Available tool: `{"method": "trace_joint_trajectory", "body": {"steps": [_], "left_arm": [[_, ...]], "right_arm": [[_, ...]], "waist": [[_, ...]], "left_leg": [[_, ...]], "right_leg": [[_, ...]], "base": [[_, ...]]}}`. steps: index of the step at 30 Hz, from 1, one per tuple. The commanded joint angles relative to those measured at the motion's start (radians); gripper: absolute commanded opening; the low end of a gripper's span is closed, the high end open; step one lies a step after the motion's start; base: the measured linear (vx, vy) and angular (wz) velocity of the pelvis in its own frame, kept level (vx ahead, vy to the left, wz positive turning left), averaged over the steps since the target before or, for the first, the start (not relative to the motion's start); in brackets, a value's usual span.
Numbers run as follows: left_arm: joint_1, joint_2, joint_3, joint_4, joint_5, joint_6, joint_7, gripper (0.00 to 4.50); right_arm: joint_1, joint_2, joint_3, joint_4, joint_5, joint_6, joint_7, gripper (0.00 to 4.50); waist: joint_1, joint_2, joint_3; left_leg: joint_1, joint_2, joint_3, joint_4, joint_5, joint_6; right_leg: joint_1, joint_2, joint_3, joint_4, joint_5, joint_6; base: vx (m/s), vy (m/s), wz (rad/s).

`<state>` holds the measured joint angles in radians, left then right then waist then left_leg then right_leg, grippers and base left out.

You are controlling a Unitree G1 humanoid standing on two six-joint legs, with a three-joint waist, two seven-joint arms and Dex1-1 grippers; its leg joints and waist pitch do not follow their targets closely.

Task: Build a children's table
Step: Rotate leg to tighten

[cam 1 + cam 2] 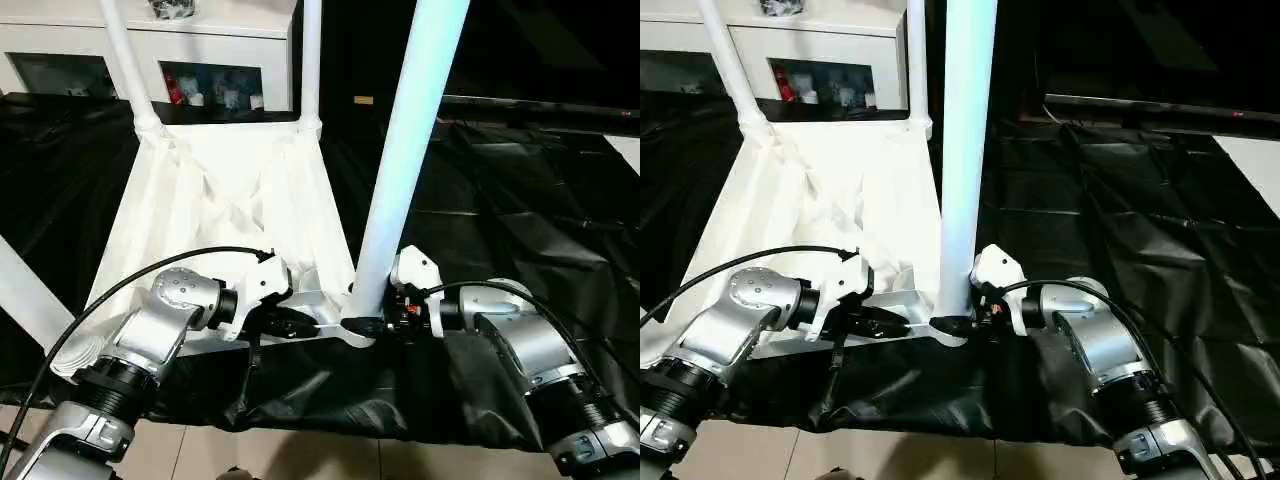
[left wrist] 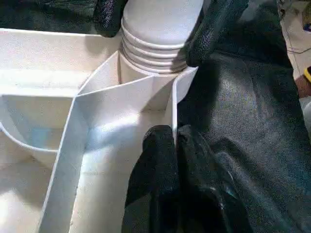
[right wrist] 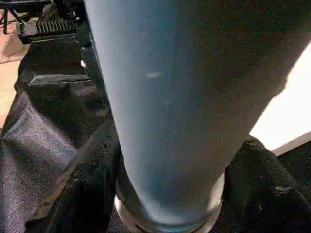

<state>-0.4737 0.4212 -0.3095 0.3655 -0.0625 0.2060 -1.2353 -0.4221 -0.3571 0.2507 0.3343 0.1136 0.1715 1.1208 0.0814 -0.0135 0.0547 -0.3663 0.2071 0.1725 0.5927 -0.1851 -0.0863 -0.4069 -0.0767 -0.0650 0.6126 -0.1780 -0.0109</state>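
Table top (image 1: 225, 200), upside down with its ribbed underside showing, lies on a black sheet (image 1: 520, 220) with legs standing in its corner sockets. At its near edge, the left gripper (image 1: 300, 322) is pinched shut on the rim. Just right of it, the near leg (image 1: 405, 160) stands upright in its socket, and the right gripper (image 1: 385, 322) brackets its base, fingers either side.

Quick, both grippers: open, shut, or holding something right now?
Left gripper: holding, fingertips closed on the table top's near rim.
Right gripper: around the base of the near leg; a firm grip cannot be told.
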Motion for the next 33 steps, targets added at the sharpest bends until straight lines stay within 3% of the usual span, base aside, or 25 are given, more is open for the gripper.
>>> {"method": "trace_joint_trajectory", "body": {"steps": [1, 3, 4, 7, 10, 11, 15, 17, 18, 22, 24, 29, 31, 32, 33], "left_arm": [[-0.035, -0.065, 0.019, -0.002, 0.011, -0.005, 0.116, 0.0], [-0.043, -0.085, 0.03, 0.011, 0.02, 0.004, 0.165, 0.0], [-0.054, -0.12, 0.044, 0.023, 0.034, 0.027, 0.244, 0.0], [-0.067, -0.166, 0.05, 0.036, 0.056, 0.052, 0.336, 0.0], [-0.076, -0.231, 0.062, 0.037, 0.078, 0.095, 0.458, 0.0], [-0.078, -0.249, 0.06, 0.035, 0.083, 0.103, 0.482, 0.0], [-0.077, -0.282, 0.045, 0.032, 0.1, 0.102, 0.509, 0.0], [-0.079, -0.293, 0.036, 0.04, 0.104, 0.092, 0.509, 0.0], [-0.079, -0.293, 0.035, 0.042, 0.105, 0.09, 0.509, 0.0], [-0.087, -0.28, 0.04, 0.042, 0.096, 0.086, 0.486, 0.0], [-0.086, -0.261, 0.041, 0.039, 0.09, 0.063, 0.453, 0.0], [-0.053, -0.182, 0.027, -0.002, 0.049, -0.017, 0.28, 0.0], [-0.039, -0.152, 0.02, -0.019, 0.027, -0.05, 0.207, 0.0], [-0.03, -0.131, 0.016, -0.032, 0.014, -0.053, 0.163, 0.0], [-0.025, -0.118, 0.013, -0.041, 0.007, -0.051, 0.138, 0.0]], "right_arm": [[0.017, 0.053, 0.033, -0.003, -0.011, 0.003, -0.053, 2.62], [0.016, 0.076, 0.016, 0.012, -0.017, 0.006, -0.106, 2.62], [0.002, 0.13, -0.025, 0.061, -0.032, 0.021, -0.244, 2.62], [-0.012, 0.202, -0.073, 0.116, -0.042, 0.044, -0.409, 2.61], [-0.027, 0.289, -0.107, 0.16, -0.047, 0.067, -0.563, 2.61], [-0.036, 0.314, -0.115, 0.176, -0.052, 0.064, -0.611, 2.61], [-0.065, 0.371, -0.126, 0.216, -0.079, 0.052, -0.721, 2.61], [-0.082, 0.4, -0.127, 0.236, -0.08, 0.028, -0.723, 2.61], [-0.084, 0.403, -0.127, 0.237, -0.08, 0.025, -0.722, 3.17], [-0.078, 0.393, -0.136, 0.211, -0.055, 0.036, -0.679, 3.52], [-0.069, 0.363, -0.113, 0.19, -0.071, 0.027, -0.644, 3.75], [-0.027, 0.23, -0.021, 0.118, -0.114, -0.042, -0.449, 3.8], [-0.016, 0.188, -0.008, 0.103, -0.111, -0.063, -0.385, 3.8], [-0.01, 0.166, -0.007, 0.086, -0.098, -0.063, -0.342, 3.8], [-0.006, 0.153, -0.006, 0.075, -0.089, -0.062, -0.317, 3.8]], "waist": [[-0.003, -0.003, -0.064], [-0.002, -0.006, -0.064], [-0.002, -0.005, -0.063], [-0.015, -0.009, -0.06], [-0.026, -0.008, -0.059], [-0.029, -0.008, -0.058], [-0.039, -0.005, -0.061], [-0.039, 0.004, -0.062], [-0.041, 0.002, -0.062], [-0.043, 0.005, -0.061], [-0.042, 0.004, -0.063], [-0.039, 0.004, -0.066], [-0.037, 0.004, -0.067], [-0.037, 0.014, -0.068], [-0.038, 0.01, -0.069]], "left_leg": [[0.01, 0.022, 0.004, -0.067, -0.162, 0.043], [0.012, 0.02, 0.004, -0.068, -0.181, 0.029], [0.01, 0.019, 0.002, -0.07, -0.194, 0.02], [0.009, 0.015, -0.004, -0.075, -0.23, -0.013], [0.011, 0.016, -0.002, -0.074, -0.239, -0.003], [0.012, 0.014, -0.003, -0.075, -0.25, -0.003], [0.009, 0.014, -0.005, -0.076, -0.247, -0.008], [0.009, 0.013, -0.006, -0.076, -0.253, -0.002], [0.008, 0.013, -0.005, -0.076, -0.254, 0.0], [0.009, 0.014, -0.005, -0.077, -0.258, 0.006], [0.009, 0.015, -0.005, -0.076, -0.257, 0.009], [0.004, 0.015, -0.003, -0.073, -0.213, 0.027], [0.006, 0.017, -0.001, -0.07, -0.196, 0.036], [0.007, 0.018, -0.002, -0.07, -0.195, 0.038], [0.005, 0.02, -0.001, -0.069, -0.175, 0.045]], "right_leg": [[0.051, -0.056, 0.046, -0.07, -0.205, -0.21], [0.051, -0.058, 0.045, -0.074, -0.25, -0.199], [0.052, -0.059, 0.044, -0.078, -0.288, -0.185], [0.049, -0.061, 0.038, -0.089, -0.416, -0.137], [0.044, -0.057, 0.043, -0.092, -0.39, -0.135], [0.045, -0.058, 0.041, -0.095, -0.418, -0.132], [0.043, -0.056, 0.041, -0.095, -0.402, -0.127], [0.046, -0.056, 0.041, -0.092, -0.368, -0.136], [0.045, -0.055, 0.042, -0.093, -0.361, -0.138], [0.047, -0.054, 0.042, -0.09, -0.329, -0.154], [0.049, -0.054, 0.042, -0.089, -0.322, -0.157], [0.055, -0.056, 0.044, -0.079, -0.242, -0.178], [0.055, -0.055, 0.044, -0.076, -0.21, -0.195], [0.054, -0.056, 0.045, -0.074, -0.194, -0.203], [0.055, -0.053, 0.045, -0.068, -0.142, -0.218]], "base": [[0.0, 0.0, 0.0], [0.0, 0.0, 0.0], [0.0, 0.0, 0.0], [0.0, 0.0, 0.0], [0.0, 0.0, 0.0], [0.0, 0.0, 0.0], [0.0, 0.0, 0.0], [0.0, 0.0, 0.0], [0.0, 0.0, 0.0], [0.0, 0.0, 0.0], [0.0, 0.0, 0.0], [0.0, 0.0, 0.0], [0.0, 0.0, 0.0], [0.0, 0.0, 0.0], [0.0, 0.0, 0.0]]}}
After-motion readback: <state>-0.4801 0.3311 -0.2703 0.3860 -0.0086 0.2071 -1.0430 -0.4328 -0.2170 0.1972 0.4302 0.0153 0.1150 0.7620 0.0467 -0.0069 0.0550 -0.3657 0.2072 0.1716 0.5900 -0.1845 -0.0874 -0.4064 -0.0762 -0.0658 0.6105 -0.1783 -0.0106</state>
